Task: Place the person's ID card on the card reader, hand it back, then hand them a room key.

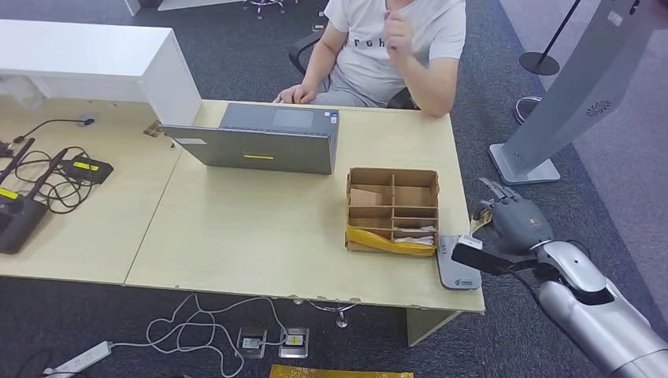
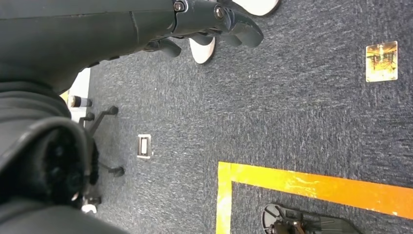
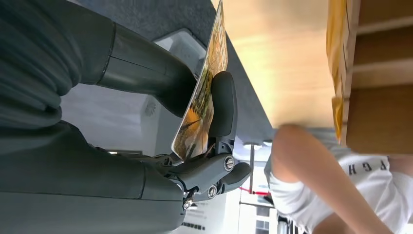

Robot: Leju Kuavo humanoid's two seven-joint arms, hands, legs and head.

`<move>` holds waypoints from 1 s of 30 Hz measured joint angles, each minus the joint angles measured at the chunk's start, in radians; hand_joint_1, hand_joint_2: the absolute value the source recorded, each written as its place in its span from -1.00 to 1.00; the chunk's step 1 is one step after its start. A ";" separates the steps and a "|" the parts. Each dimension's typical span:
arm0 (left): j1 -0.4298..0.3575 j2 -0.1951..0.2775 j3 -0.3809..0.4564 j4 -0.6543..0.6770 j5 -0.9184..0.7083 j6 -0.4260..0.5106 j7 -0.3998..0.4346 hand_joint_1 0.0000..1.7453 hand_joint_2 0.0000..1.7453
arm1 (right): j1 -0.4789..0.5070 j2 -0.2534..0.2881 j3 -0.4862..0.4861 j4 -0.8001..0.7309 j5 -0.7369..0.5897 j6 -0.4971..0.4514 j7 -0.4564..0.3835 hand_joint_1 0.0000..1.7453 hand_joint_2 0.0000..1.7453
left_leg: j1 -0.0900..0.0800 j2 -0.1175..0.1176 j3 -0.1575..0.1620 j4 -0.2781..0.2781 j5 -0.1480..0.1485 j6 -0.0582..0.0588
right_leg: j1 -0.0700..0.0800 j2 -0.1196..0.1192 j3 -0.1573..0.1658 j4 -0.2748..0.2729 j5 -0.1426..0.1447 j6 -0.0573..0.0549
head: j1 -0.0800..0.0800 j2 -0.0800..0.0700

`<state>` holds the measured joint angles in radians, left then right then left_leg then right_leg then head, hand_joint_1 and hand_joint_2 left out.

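Note:
My right hand [image 1: 508, 228] hovers just off the table's front right corner and pinches the ID card [image 3: 202, 97], a colourful printed card, between thumb and a finger. The grey card reader [image 1: 459, 272] lies flat on the table corner, right beside and slightly below that hand. In the right wrist view the card is seen at a slant, its printed face showing. Left of the reader sits a cardboard divider box [image 1: 392, 209] with white cards [image 1: 413, 234] in a front compartment. The person [image 1: 394, 39] sits at the far side, one hand raised. My left hand [image 2: 219, 19] hangs over the carpet, holding nothing.
A grey laptop [image 1: 260, 138] stands mid-table, its lid toward me. Yellow tape is stuck along the box's front. Routers and cables [image 1: 47, 185] crowd the left desk. A grey kiosk stand [image 1: 567, 94] rises to the right of the table.

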<state>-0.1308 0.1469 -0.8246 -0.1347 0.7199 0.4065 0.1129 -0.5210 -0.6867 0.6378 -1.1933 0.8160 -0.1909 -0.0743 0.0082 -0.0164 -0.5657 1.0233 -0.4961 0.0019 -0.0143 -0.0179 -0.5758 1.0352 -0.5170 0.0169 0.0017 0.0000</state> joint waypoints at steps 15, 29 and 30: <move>0.000 0.000 -0.003 0.000 0.007 0.009 0.005 -1.00 -1.00 | 0.142 -0.033 0.000 -0.055 -0.073 0.009 0.028 1.00 1.00 | 0.000 0.001 0.001 0.000 0.000 0.000 | 0.000 0.001 0.000 0.000 0.000 0.000 | 0.000 0.000; 0.000 0.000 -0.005 0.000 0.014 0.009 -0.002 -1.00 -1.00 | 0.181 -0.034 0.004 -0.031 -0.142 -0.077 -0.004 1.00 1.00 | 0.000 0.001 0.001 0.000 0.000 0.000 | 0.000 0.001 0.000 0.000 0.000 0.000 | 0.000 0.000; 0.000 0.000 -0.005 0.000 0.015 0.009 -0.002 -1.00 -1.00 | 0.180 -0.034 0.004 -0.024 -0.147 -0.085 -0.009 1.00 1.00 | 0.000 0.001 0.001 0.000 0.000 0.000 | 0.000 0.001 0.000 0.000 0.000 0.000 | 0.000 0.000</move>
<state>-0.1306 0.1469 -0.8296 -0.1347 0.7345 0.4153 0.1106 -0.3410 -0.7202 0.6418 -1.2169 0.6694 -0.2754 -0.0836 0.0081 -0.0153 -0.5649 1.0233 -0.4961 0.0018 -0.0144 -0.0166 -0.5755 1.0351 -0.5170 0.0169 0.0016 0.0000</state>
